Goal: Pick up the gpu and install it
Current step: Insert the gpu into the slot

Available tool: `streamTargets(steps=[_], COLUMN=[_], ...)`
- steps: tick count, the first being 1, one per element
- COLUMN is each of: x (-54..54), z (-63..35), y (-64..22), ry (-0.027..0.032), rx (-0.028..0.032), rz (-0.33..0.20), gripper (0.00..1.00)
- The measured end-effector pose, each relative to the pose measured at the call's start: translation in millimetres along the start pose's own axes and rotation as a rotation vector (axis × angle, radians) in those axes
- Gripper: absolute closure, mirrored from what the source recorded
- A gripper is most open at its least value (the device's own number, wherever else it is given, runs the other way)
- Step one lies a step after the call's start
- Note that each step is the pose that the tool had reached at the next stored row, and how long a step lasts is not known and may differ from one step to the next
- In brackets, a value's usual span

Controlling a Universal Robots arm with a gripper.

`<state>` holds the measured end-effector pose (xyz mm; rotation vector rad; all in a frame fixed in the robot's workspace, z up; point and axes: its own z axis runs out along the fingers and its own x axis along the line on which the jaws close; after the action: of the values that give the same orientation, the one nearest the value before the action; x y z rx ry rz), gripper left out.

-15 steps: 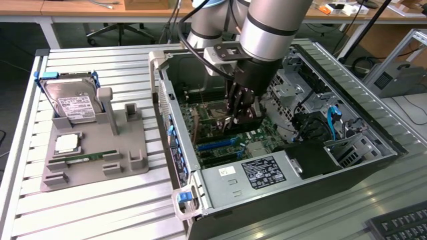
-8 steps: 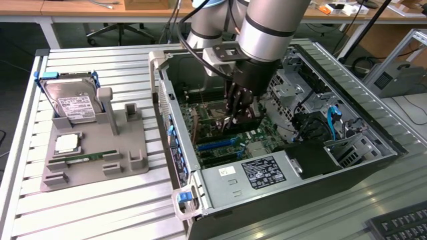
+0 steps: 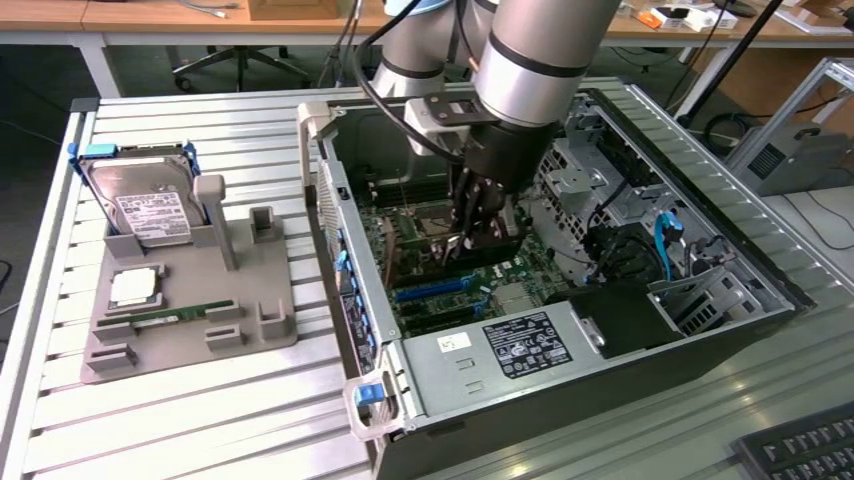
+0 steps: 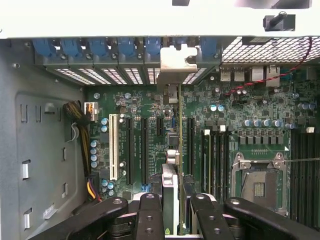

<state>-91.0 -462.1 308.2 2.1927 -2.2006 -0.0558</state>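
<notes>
The thin green circuit-board gpu (image 4: 179,150) with silver end bracket is pinched edge-on by the black gripper (image 4: 175,207) inside the open grey computer case (image 3: 350,210), above the motherboard slots (image 4: 145,150); seating is not yet visibly complete.

1. You get even, bright overhead light on the slatted table (image 3: 200,420) around the computer case (image 3: 601,350) — shadows there are faint.
2. Inside the case, under the arm (image 3: 534,60), the motherboard (image 3: 441,290) sits in shade.
3. In the wrist view the case's top rim (image 4: 125,17) is blown out white — detail is lost there.
4. The fingers (image 4: 150,220) nearest the wrist lens look dark and soft; the motherboard beyond them is sharp.
</notes>
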Motion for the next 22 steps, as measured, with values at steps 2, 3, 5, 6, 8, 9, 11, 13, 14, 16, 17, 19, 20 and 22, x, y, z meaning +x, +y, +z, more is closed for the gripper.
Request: streamTargets(steps=[2, 3, 5, 6, 8, 9, 11, 13, 14, 16, 17, 19, 20, 22], x=[-0.1, -0.1, -0.2, -0.2, -0.2, 0.1, 2.7, 4.1, 4.5, 4.8, 4.8, 4.8, 4.8, 4.8], z=[1.3, 2.0, 3.3, 3.5, 4.4, 4.7, 4.8, 4.8, 5.0, 5.8, 6.4, 8.1, 9.3, 11.2], y=[0.2, 0.5, 0.9, 0.9, 1.1, 1.2, 1.1, 1.2, 1.3, 1.3, 1.4, 1.3, 1.3, 1.2], ry=[-0.0003, -0.0002, -0.0001, 0.0001, -0.0014, -0.0134, -0.0494, -0.0513, -0.0513, -0.0492, -0.0474, -0.0462, -0.0458, -0.0455], rx=[0.0002, 0.0001, 0.0001, -0.0001, 0.0000, 0.0000, -0.0001, -0.0001, -0.0001, -0.0001, -0.0002, 0.0000, 0.0000, 0.0001], rz=[0.000, 0.000, 0.000, 0.000, 0.000, -0.001, -0.002, -0.003, -0.002, -0.003, -0.002, -0.001, 0.002, 0.009], gripper=[0.74, 0.74, 0.74, 0.74, 0.74, 0.74, 0.74, 0.74, 0.74, 0.74, 0.74, 0.74, 0.74, 0.74])
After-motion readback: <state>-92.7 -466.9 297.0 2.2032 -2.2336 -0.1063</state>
